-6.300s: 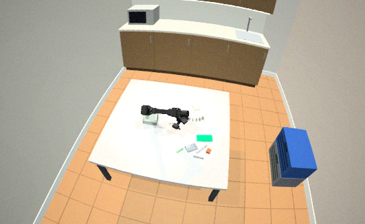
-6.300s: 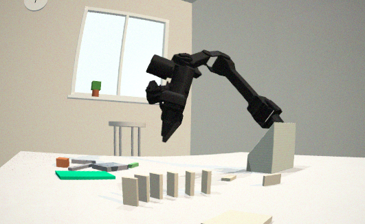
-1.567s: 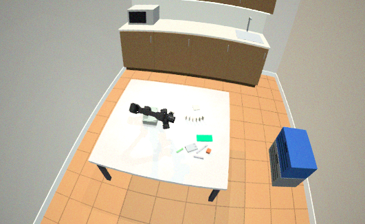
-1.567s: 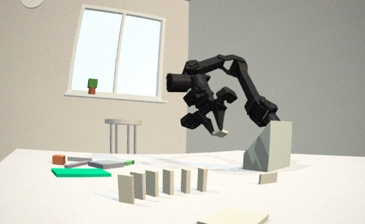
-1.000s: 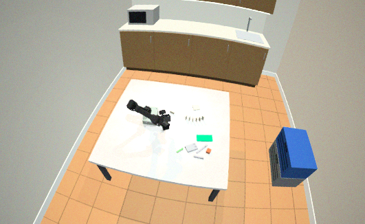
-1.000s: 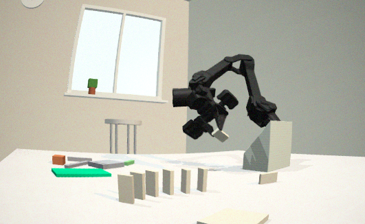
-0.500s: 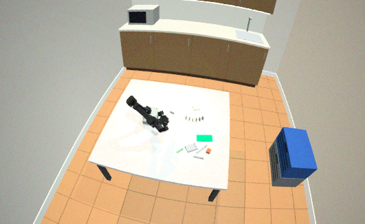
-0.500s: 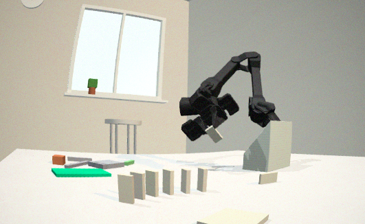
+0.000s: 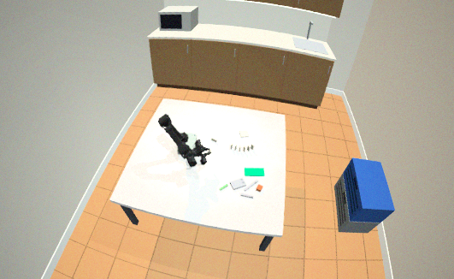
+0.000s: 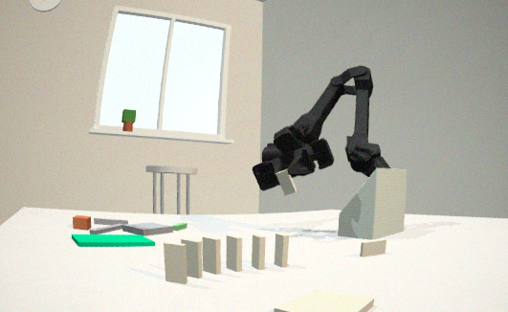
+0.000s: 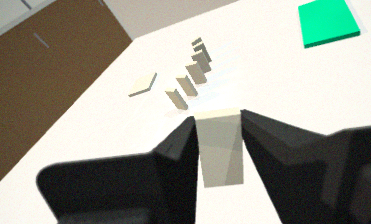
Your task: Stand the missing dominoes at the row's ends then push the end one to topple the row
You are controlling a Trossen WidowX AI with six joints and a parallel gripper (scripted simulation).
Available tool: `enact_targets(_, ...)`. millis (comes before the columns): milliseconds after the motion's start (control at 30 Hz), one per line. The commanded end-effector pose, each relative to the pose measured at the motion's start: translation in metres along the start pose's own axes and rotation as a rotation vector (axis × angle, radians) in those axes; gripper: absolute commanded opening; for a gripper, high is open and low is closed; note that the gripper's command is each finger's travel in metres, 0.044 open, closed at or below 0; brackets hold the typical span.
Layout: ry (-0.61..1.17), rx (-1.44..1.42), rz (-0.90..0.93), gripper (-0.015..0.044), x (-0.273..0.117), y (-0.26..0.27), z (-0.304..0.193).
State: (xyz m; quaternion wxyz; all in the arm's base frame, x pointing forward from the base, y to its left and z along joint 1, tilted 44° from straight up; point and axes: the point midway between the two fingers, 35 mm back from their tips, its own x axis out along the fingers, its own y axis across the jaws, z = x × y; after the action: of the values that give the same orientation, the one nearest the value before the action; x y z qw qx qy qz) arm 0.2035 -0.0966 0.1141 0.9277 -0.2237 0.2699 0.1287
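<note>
My gripper [image 9: 207, 157] [image 11: 216, 120] is shut on a beige domino [image 10: 287, 183] [image 11: 220, 155]. It holds the domino tilted in the air, well above the table [image 9: 150, 188]; in the exterior view it hangs above and behind the row's right end. Several beige dominoes stand upright in a spaced row, among them the end domino nearest that camera [image 10: 175, 263] and the one at the other end [image 10: 281, 251]. The row also shows ahead of the fingers in the wrist view. Another beige domino [image 9: 214, 139] [image 10: 373, 248] lies on its long edge, apart from the row, near the arm's base.
A pale yellow slab [image 9: 244, 134] [image 10: 326, 302] [image 11: 142, 84] lies beside the row. A green slab [image 9: 254, 172] [image 10: 113, 240] [image 11: 329, 23] lies on its other side. Beyond it are a grey slab [image 9: 238, 184], an orange block [image 9: 259, 187] [image 10: 81, 222], a small green piece [image 9: 223, 186] and thin grey bars.
</note>
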Motion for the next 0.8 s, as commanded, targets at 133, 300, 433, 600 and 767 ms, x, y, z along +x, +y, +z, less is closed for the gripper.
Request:
enact_targets(133,-0.133,-0.153,-0.105,0.0107,-0.012,-0.003,0.005)
enact_targets(300,-0.201,-0.255,-0.175,0.0107,-0.021,-0.005,0.007)
enact_targets(433,-0.231,-0.309,-0.210,0.0107,-0.025,-0.005,0.009)
enact_targets(600,-0.231,-0.309,-0.210,0.0107,-0.025,-0.005,0.009)
enact_targets(767,-0.231,-0.309,-0.210,0.0107,-0.025,-0.005,0.009)
